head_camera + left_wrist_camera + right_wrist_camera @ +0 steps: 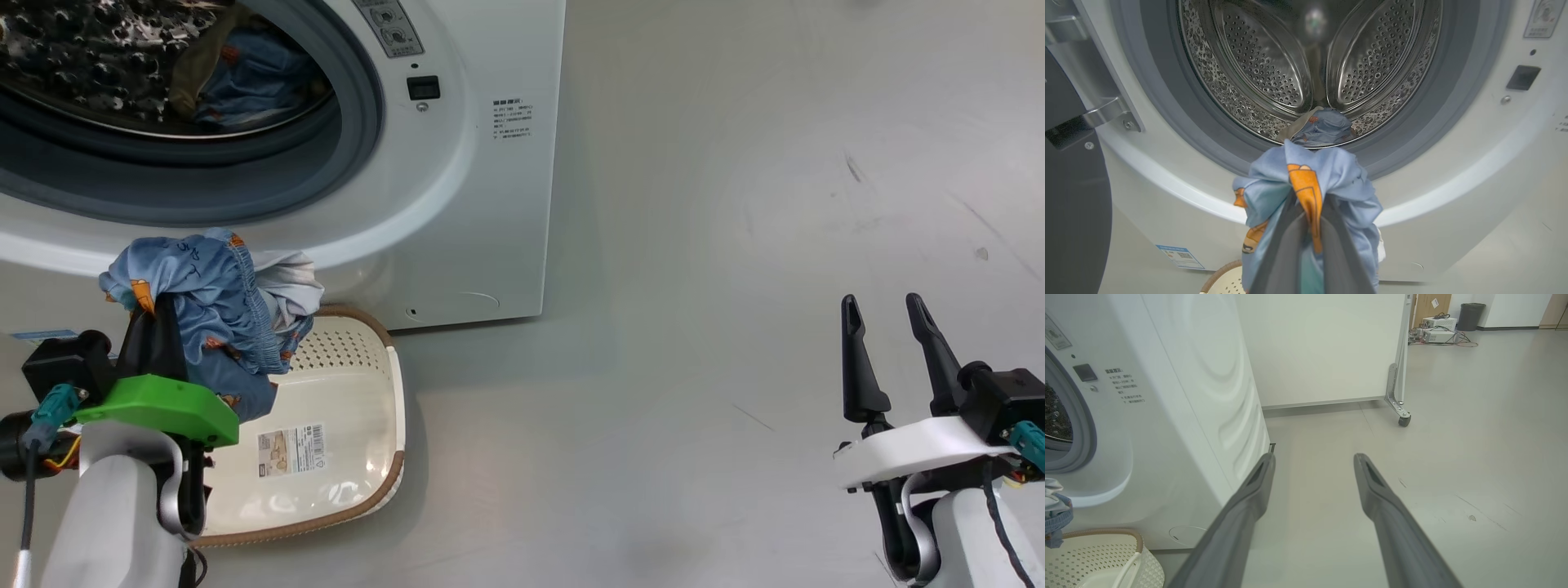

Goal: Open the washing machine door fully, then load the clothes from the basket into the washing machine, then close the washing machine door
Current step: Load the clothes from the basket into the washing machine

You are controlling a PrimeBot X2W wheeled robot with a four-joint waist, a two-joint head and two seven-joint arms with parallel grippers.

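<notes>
Closest in, the left end effector (1308, 216) is clamped shut on a bunched light blue garment (1306, 175) with orange prints. A paler fold (286, 282) is caught up in the same bundle, which hangs above the basket (359, 441). The part of the basket that shows holds its label sticker and no cloth. Off to the right, the right end effector (882, 302) stands with its fingers spread wide and holds nothing, well apart from the work.

Beyond the bundle is the washing machine (490, 204), with the washing machine door (1073, 212) swung open at the left. Past the grey gasket (1167, 114), other clothes (1327, 126) lie at the front of the drum (1306, 61).

The load-in looks nearly finished, and the risks are in the carry. Only a pinch of cloth is gripped, so the loose folds below the fingers could drag on the lower lip or the gasket and pull free. The pale fold may not be pinched at all and could drop to the floor. Letting go too shallow would leave fabric draped over the gasket, where the door would trap it on closing.
</notes>
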